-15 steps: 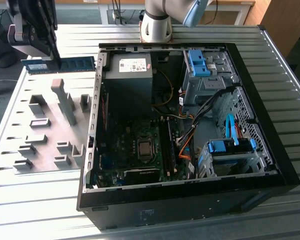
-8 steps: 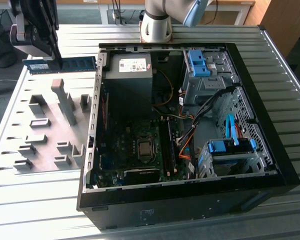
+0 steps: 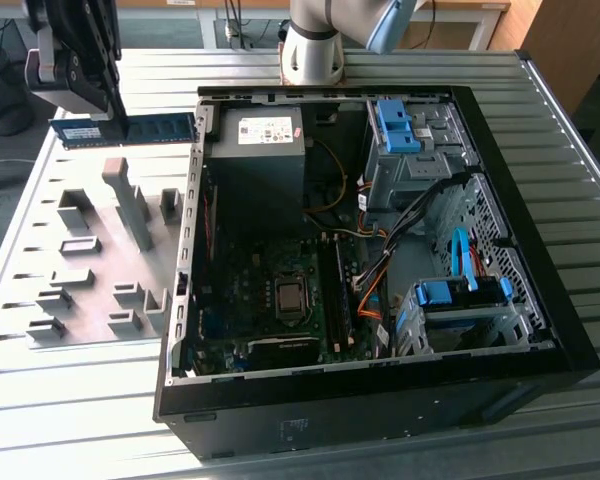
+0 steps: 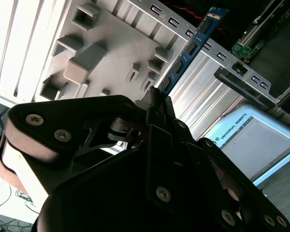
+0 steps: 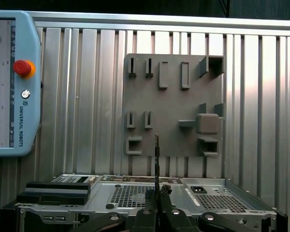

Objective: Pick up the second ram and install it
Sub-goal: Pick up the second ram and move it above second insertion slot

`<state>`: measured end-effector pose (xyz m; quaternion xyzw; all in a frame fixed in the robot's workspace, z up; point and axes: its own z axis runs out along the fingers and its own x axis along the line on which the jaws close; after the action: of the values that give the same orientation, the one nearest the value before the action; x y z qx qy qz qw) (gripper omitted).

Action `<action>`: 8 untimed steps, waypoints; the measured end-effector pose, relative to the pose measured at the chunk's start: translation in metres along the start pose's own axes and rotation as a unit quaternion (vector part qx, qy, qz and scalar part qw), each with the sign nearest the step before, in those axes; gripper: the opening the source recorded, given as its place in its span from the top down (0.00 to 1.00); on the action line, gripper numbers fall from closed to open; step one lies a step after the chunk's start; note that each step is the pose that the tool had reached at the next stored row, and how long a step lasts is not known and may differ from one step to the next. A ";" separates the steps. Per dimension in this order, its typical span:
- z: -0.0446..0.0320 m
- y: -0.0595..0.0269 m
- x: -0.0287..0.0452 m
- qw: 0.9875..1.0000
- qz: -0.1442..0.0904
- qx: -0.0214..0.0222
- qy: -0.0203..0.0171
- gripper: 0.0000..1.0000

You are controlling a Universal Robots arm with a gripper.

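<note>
Fingers clamp the second ram, broadside in the exterior view, edge-on in the first wrist view.

Open air over fixture plate and its upright blocks; case wall rises near second ram tip, before motherboard

Sunlit slatted metal table

Light: bright, even overall | Glare: ribbed counter washed pale at the exterior view's left, white streaks in second wrist view | Shadow: computer case interior dim; claw a black silhouette, the second ram well lit.
</note>
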<state>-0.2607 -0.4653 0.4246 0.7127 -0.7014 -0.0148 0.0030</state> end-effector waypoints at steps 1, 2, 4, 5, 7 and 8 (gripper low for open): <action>0.0000 -0.0006 0.0000 1.000 0.000 0.000 0.000 0.86; 0.0000 -0.0014 0.0000 1.000 0.000 0.000 0.000 0.86; 0.0000 -0.0029 0.0001 1.000 0.000 0.000 0.000 0.86; -0.0001 -0.0036 0.0001 1.000 0.000 0.000 0.000 0.86; -0.0001 -0.0049 0.0001 1.000 0.000 0.000 0.000 0.86; -0.0001 -0.0055 0.0001 1.000 0.000 0.000 0.000 0.86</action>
<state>-0.2552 -0.4653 0.4245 0.7127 -0.7014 -0.0148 0.0030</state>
